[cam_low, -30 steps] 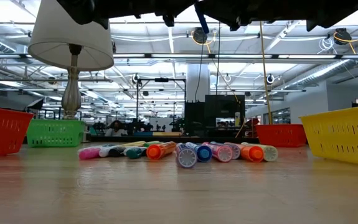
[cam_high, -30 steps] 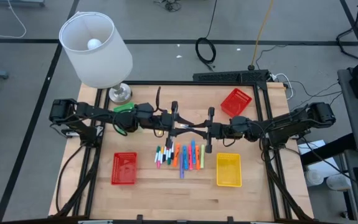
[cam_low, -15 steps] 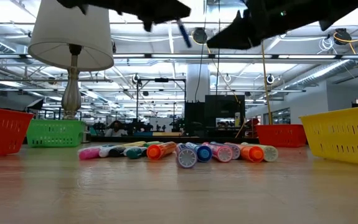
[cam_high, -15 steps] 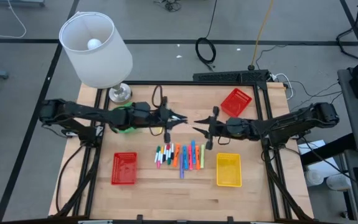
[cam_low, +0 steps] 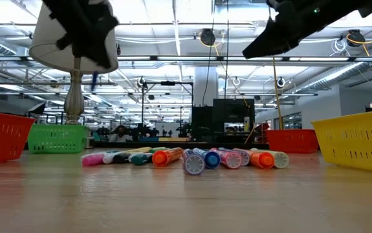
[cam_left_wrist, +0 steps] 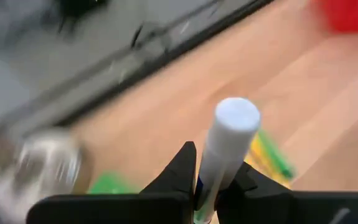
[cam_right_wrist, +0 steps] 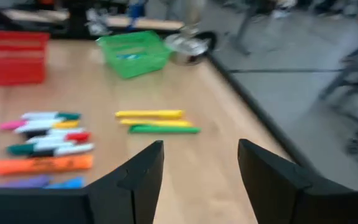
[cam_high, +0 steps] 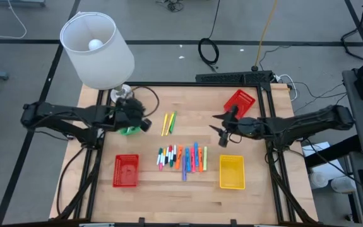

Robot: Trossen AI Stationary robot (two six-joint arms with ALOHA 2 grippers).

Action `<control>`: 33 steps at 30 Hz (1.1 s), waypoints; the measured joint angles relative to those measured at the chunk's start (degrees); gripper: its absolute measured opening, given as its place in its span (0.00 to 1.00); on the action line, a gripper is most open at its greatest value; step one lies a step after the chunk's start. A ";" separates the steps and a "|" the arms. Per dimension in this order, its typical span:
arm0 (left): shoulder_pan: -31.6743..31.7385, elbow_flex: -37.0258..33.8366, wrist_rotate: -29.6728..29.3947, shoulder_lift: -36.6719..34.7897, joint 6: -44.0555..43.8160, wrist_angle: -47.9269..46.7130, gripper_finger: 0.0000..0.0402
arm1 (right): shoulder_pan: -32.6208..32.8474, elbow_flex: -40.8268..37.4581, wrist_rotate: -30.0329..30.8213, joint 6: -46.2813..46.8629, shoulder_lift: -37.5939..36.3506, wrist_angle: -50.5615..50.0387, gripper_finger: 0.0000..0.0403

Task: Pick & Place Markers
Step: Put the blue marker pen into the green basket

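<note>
Held marker: white-barrelled marker (cam_left_wrist: pixel 227 146) clamped upright in the left gripper (cam_left_wrist: pixel 211 176), left of centre in the high view, by the small green plastic basket (cam_high: pixel 128 128).
Doing it well: carry it level over that basket, release low; a judgement.
Look: thin pens, mixed colours.
Loose markers: row (cam_high: pixel 182 157) at lower centre; two yellow and one green above it.
Right gripper (cam_high: pixel 221 129): jaws wide apart, holding nothing, right of centre by the red basket (cam_high: pixel 239 103).
</note>
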 joint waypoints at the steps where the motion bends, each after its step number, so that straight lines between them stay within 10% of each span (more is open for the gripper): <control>1: 1.18 -0.01 1.27 0.00 -3.75 -3.69 0.07 | -0.02 0.00 1.41 -0.31 -0.50 0.17 0.48; 18: 19.46 -0.01 21.46 4.83 -8.75 -16.98 0.07 | 0.39 0.00 3.50 1.28 -3.11 -3.01 0.45; 33: 21.31 -0.02 23.19 7.27 -7.19 -20.47 0.20 | 0.42 0.00 3.47 1.35 -3.09 -3.01 0.45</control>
